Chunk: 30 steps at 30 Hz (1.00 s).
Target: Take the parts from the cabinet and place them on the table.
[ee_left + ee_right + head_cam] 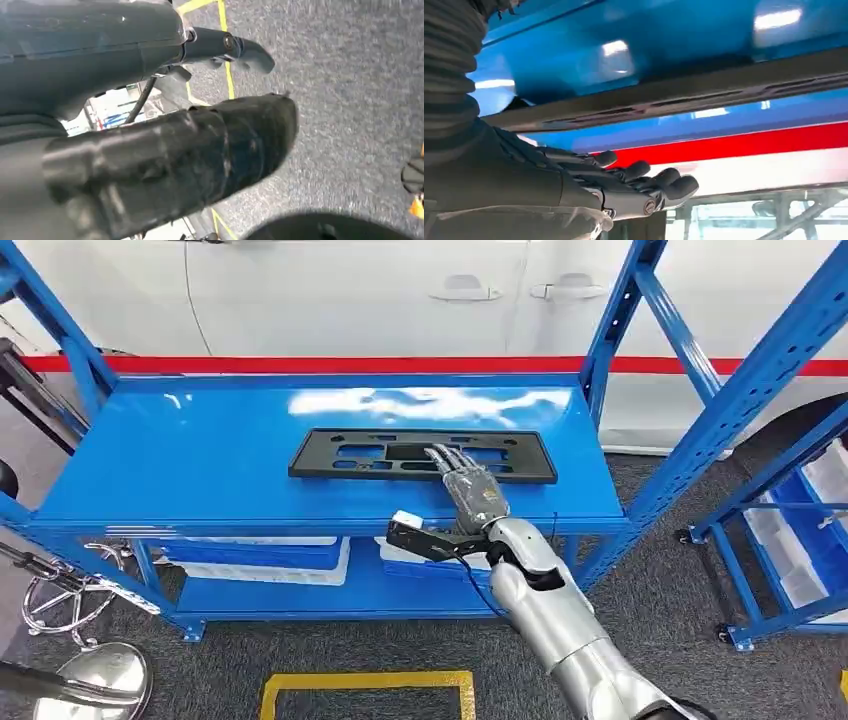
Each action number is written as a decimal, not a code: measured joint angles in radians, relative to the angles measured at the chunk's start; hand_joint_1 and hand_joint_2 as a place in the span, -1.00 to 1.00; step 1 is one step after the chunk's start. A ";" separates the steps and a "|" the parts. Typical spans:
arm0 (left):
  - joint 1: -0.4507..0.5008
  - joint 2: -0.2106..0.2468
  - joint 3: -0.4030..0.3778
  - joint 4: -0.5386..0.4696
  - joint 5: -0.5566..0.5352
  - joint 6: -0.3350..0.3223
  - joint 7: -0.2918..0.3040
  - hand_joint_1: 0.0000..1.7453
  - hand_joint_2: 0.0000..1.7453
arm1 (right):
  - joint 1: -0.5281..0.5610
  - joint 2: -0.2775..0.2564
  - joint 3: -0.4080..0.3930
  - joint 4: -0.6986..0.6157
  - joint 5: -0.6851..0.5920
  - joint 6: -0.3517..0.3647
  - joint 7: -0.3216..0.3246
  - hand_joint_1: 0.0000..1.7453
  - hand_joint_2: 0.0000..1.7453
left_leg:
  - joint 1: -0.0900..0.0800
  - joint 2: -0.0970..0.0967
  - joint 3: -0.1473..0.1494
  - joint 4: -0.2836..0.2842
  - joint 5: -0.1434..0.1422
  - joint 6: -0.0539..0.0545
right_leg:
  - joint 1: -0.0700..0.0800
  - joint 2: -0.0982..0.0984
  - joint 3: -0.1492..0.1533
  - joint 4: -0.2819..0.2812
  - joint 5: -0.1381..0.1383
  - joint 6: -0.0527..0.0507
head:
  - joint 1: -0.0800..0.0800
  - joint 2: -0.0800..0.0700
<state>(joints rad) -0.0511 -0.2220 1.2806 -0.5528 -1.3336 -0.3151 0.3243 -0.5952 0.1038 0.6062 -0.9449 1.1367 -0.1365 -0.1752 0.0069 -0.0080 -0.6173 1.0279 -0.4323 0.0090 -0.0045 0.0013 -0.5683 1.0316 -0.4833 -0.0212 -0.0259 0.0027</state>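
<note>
While right hand (pixel 470 488) hovers flat, fingers extended, gripping nothing, above black panel (pixel 380 453) | shelf (pixel 200 480) | advise curling fingers under near edge before lifting.

A flat part (pixel 420 454) lies on the shelf (pixel 200 470), bins (pixel 262 554) below it, the right hand (pixel 472 492) over the part's near edge

No readable text, label, brand, number or sign anywhere. Nothing legible on the black part (pixel 422 455), on the blue shelf (pixel 200 480) beneath it, or on the white car body (pixel 350 300) with its red stripe behind. Only unlettered yellow line markings on the grey floor (pixel 690 620).
</note>
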 joint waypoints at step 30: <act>0.000 -0.001 0.000 0.011 0.014 0.014 -0.016 -1.00 -1.00 | -0.028 0.052 -0.043 0.148 0.057 -0.036 0.029 -1.00 1.00 | -0.003 0.002 0.003 -0.002 -0.001 0.003 | 0.002 0.004 0.004 0.001 -0.009 -0.003 | 0.001 0.000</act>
<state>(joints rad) -0.0514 -0.2232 1.2802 -0.5413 -1.3195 -0.3010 0.3086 -0.6228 0.1557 0.5627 -0.7965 1.1933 -0.1724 -0.1465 0.0038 -0.0062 -0.6139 1.0256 -0.4335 0.0120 -0.0027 0.0048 -0.5639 1.0329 -0.4922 -0.0244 -0.0248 0.0027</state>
